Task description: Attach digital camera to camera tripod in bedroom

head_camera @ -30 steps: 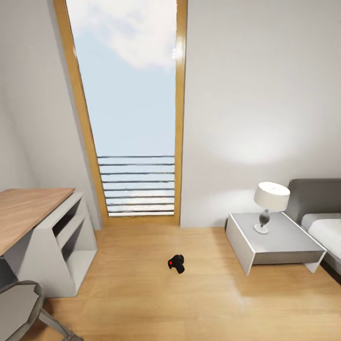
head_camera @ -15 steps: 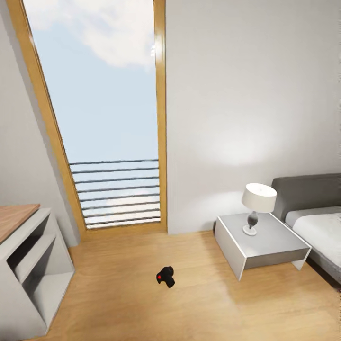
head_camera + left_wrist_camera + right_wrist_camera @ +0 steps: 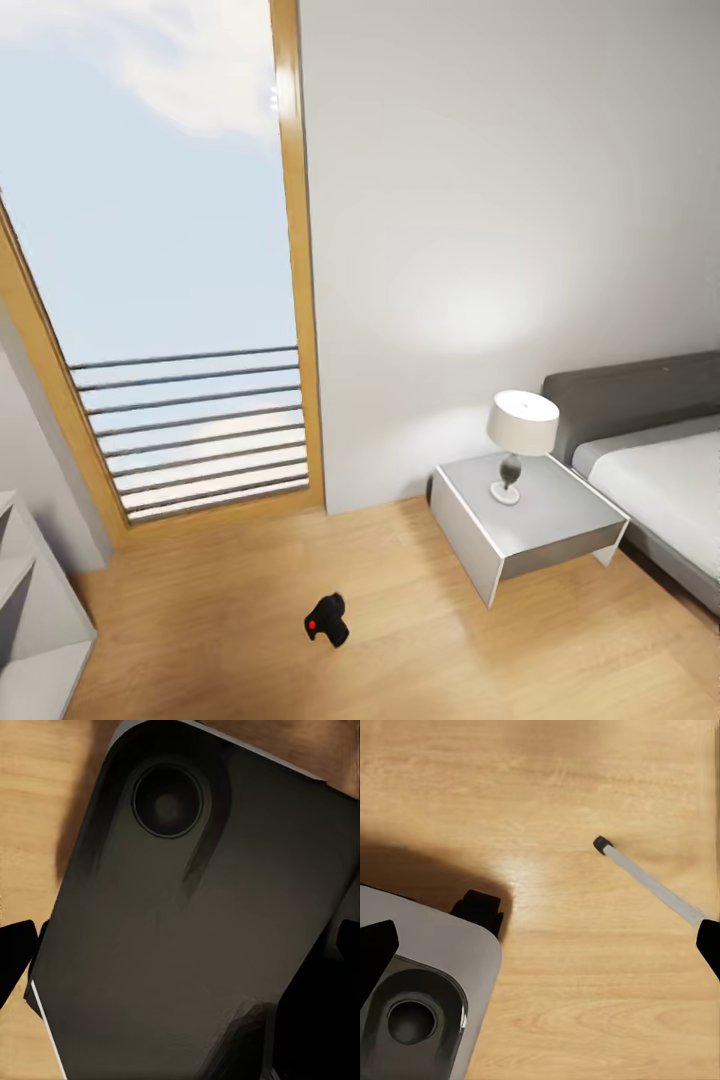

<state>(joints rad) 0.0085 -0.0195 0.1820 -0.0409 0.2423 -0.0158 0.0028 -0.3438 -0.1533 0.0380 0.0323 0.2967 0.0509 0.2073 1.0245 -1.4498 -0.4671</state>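
Your view has swung to the right over the last second: the desk that sat at the left edge has slid almost out of the head view, leaving just a sliver of its grey shelving (image 3: pixel 30 620), while the bed (image 3: pixel 660 470) and the nightstand (image 3: pixel 530 520) with its lamp (image 3: pixel 520 440) have come further in. That is the camera turning, not the things moving.

The digital camera (image 3: pixel 327 621) lies on the wood floor (image 3: pixel 220 620), red dot showing, ahead of and below you, well apart from both grippers. It sits between the tall window (image 3: pixel 170 300) and the nightstand, nearer the bottom of your view than it was.

Your right wrist view looks down at the floor, with part of the robot's own base (image 3: pixel 420 990) and a thin silver leg with a black foot (image 3: pixel 649 881), likely the camera tripod, just beside that arm. Your left wrist view looks onto the dark base body (image 3: pixel 187 915). In both, dark tips show at the edges, but you cannot tell whether either gripper is released or clenched; neither holds anything visible.

You are closing on the pickup, I judge; the grasp has not begun.
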